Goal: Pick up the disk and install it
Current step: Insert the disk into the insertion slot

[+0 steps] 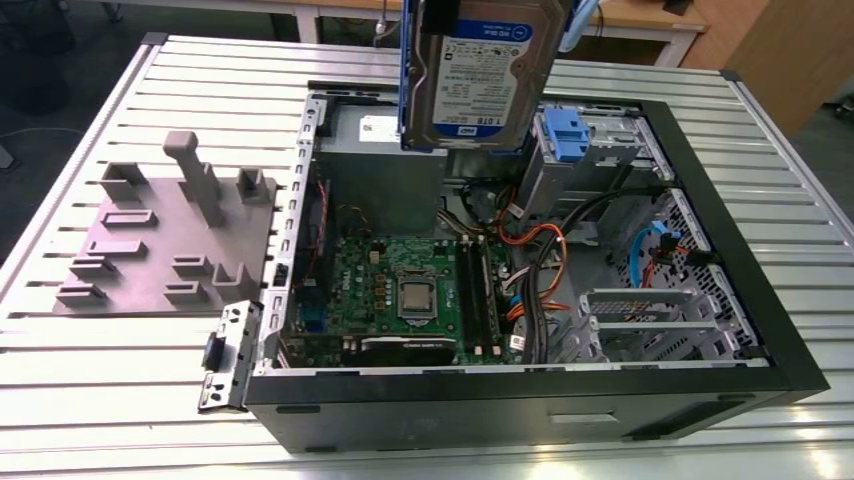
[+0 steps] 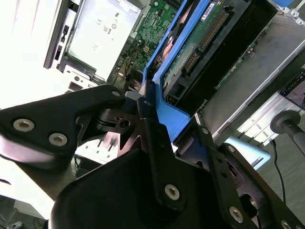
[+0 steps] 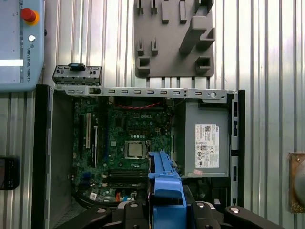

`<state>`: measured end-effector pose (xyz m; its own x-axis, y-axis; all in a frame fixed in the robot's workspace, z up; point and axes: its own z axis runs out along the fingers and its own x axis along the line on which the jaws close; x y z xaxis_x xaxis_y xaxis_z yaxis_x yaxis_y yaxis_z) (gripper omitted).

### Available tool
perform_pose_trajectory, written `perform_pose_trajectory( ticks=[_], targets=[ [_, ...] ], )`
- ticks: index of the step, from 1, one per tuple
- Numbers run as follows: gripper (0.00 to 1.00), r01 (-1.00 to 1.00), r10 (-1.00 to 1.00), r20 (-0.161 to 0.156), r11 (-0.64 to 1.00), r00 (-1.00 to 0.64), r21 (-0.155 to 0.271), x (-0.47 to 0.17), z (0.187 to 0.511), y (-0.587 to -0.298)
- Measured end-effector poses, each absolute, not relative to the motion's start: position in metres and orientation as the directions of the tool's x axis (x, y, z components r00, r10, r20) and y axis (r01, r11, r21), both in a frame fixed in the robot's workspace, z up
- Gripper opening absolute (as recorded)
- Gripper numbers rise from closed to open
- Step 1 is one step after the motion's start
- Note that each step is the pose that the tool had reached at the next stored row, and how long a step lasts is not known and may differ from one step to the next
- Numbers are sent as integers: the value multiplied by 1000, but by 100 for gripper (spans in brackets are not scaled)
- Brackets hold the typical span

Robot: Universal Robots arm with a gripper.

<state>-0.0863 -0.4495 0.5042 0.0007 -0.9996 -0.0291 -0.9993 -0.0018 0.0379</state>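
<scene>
**Disk (image 1: 477,75) hangs over the open computer**

We see the fingers (image 2: 153,136) closed tight on the blue frame around the disk in the second wrist view. We think they pinch the frame and not the metal body, so the green board on the disk's flat side does not get pressed.

In the exterior view the disk is up in the air. It stands on edge with its label toward us, above the far part of the computer case (image 1: 507,405), and looks clear of the parts below.

The case lies on its side on the worktop (image 1: 120,400) with its cover off, so the inside can be reached from above. The blue clip (image 1: 563,135) with its silver cage sits near the disk, toward the exterior view's right. The grey box (image 3: 207,143) with the white sticker sits inside the case too. A grey holder (image 1: 160,240) with slots lies on the worktop just beside the case.
</scene>
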Motion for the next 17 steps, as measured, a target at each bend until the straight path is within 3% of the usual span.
perform_pose_trajectory(
  ticks=[17],
  targets=[
    [37,-999,-1000,-29,-2,1,38,-86,504,-452]
  ],
)
